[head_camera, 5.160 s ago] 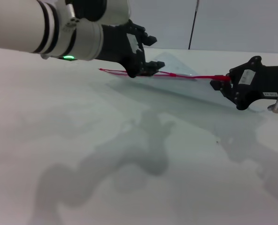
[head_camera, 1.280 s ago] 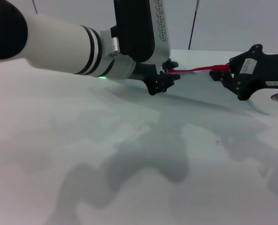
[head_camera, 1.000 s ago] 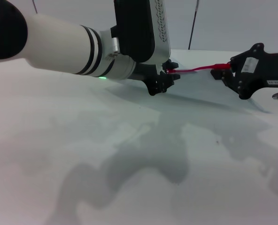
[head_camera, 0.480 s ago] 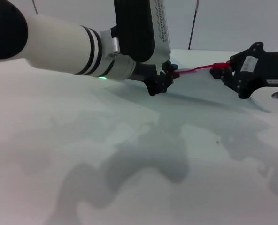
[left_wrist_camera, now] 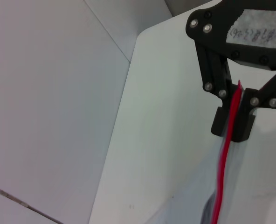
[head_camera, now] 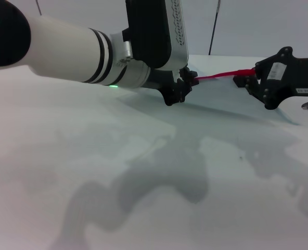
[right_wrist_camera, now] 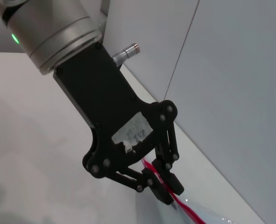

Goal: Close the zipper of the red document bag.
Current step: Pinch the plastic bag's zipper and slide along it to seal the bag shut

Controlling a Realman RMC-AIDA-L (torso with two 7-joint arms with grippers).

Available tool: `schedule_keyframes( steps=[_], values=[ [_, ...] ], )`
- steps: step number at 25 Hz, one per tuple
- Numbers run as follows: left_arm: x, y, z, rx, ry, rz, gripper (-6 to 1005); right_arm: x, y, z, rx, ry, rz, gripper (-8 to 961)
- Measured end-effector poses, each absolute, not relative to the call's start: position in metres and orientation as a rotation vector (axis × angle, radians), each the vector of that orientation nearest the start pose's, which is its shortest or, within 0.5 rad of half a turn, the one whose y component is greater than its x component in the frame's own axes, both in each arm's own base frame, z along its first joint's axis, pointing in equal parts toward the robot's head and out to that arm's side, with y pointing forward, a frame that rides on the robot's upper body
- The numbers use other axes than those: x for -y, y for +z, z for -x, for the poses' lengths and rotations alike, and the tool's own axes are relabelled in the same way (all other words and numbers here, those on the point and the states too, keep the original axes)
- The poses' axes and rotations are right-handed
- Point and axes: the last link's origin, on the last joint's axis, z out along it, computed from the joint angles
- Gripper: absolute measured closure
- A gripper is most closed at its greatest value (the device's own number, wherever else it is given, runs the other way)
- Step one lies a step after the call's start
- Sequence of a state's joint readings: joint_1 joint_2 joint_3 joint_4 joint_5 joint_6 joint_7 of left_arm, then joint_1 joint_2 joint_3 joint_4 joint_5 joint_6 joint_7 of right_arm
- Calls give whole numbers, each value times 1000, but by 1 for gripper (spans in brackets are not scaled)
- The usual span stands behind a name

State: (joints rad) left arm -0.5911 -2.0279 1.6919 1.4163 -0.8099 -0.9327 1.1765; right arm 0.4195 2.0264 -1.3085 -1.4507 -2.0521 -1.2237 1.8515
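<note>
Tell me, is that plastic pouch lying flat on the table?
No. Its zipper edge is lifted, pinched between the left gripper and right gripper.

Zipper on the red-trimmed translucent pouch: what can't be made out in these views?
- The slider: hidden by the left claw in the head view, not distinguishable in either wrist view.
- Bright red zipper strip: its left part lies behind the left arm in the head view.
- Translucent pale pouch: its far right corner sits behind the right claw, which is shut on the strip.
</note>
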Motion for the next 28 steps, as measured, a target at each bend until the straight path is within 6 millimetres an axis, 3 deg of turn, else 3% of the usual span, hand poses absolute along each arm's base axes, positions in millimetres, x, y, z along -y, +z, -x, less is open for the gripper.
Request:
schedule_keyframes(
  steps=[16,22,28],
  values=[
    [-384,-29,104,-267,109,2575,913,-369,48,-160,-132,187,2598,906],
    [-382,-24,117,-200,111,2564,905,-371,54,-163,-146,194,2577,906],
    [-380,-11,144,-79,112,2537,898,-373,62,-167,-157,200,2549,906]
  ],
)
